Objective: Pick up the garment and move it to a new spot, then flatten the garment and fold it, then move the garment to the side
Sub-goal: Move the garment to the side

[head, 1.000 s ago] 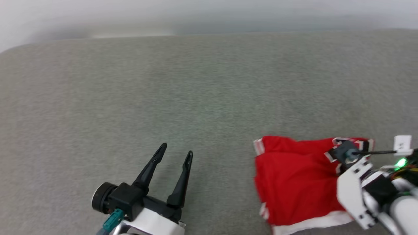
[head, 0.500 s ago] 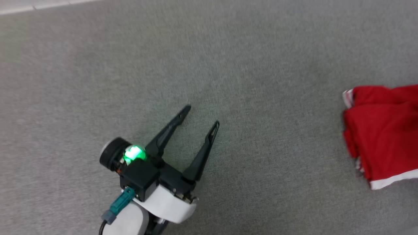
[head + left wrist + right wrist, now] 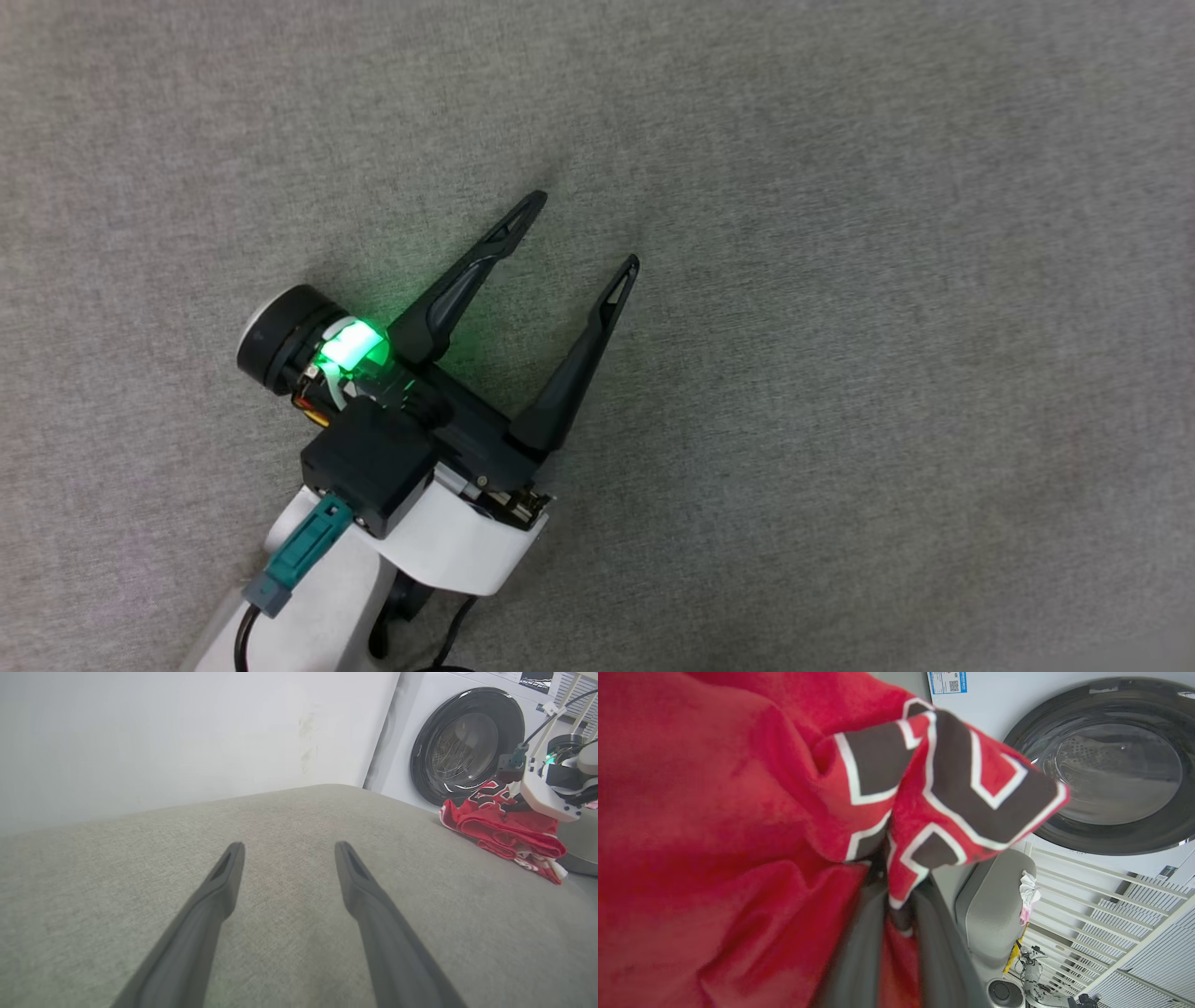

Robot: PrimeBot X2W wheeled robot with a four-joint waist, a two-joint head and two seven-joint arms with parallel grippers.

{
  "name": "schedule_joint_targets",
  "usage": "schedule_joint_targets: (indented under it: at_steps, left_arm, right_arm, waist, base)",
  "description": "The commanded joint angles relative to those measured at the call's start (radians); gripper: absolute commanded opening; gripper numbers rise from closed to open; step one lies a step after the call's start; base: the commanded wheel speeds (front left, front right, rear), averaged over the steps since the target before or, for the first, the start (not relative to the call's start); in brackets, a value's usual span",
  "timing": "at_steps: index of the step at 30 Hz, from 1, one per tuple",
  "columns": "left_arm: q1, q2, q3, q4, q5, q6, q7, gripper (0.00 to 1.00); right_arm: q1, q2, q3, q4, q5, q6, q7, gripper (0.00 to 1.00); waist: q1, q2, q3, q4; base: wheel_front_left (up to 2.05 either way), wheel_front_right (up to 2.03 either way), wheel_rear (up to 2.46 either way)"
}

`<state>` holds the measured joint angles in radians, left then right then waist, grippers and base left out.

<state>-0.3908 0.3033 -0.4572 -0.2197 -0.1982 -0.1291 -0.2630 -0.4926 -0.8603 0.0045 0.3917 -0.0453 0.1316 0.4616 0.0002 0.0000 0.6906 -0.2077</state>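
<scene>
Red jersey garment [image 3: 502,826] bunched at the edge of the grey cushion [image 3: 280,812] near the washing machine [image 3: 467,742], lettered fold pinched in the right gripper [image 3: 896,891]. Left gripper [image 3: 585,231] empty, fingers spread, well apart. Advice: lift until trailing cloth clears, carry slowly, set down on bare cushion.

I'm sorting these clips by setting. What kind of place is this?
Probably a laundry room: a front-loading washing machine stands behind a grey padded surface bearing a red garment.
</scene>
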Motion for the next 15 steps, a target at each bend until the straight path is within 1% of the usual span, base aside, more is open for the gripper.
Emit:
schedule_joint_targets:
  at_steps: [1,9,10,11,15]
  left_arm:
    - [-0.014,0.002,-0.001,-0.003,-0.003,-0.001,-0.002,1.00]
    - [-0.010,0.001,0.012,0.005,-0.004,-0.001,-0.002,1.00]
    - [-0.006,-0.002,0.014,0.007,-0.003,-0.001,-0.002,1.00]
    - [0.000,-0.006,0.016,0.009,-0.005,-0.001,-0.002,1.00]
    - [0.018,-0.020,0.026,0.024,-0.006,-0.001,-0.002,1.00]
  right_arm:
    - [-0.027,0.009,-0.021,0.025,-0.012,-0.002,-0.020,0.00]
    - [-0.069,0.063,-0.082,0.117,-0.070,-0.002,-0.073,0.00]
    - [-0.071,0.069,-0.092,0.117,-0.084,-0.002,-0.077,0.33]
    - [-0.071,0.078,-0.097,0.121,-0.092,-0.002,-0.073,1.00]
    - [-0.083,0.090,-0.110,0.095,-0.121,-0.002,-0.067,1.00]
  waist:
    - [-0.0002,0.0000,0.023,0.014]
    - [-0.0002,0.0000,0.006,0.037]
    - [-0.0002,0.0000,-0.002,0.039]
    - [-0.0002,0.0000,-0.011,0.040]
    - [-0.0002,0.0000,-0.060,0.041]
  base:
    - [0.00,0.00,0.00]
    - [0.00,0.00,0.00]
    - [0.00,0.00,0.00]
    - [0.00,0.00,0.00]
    - [0.00,0.00,0.00]
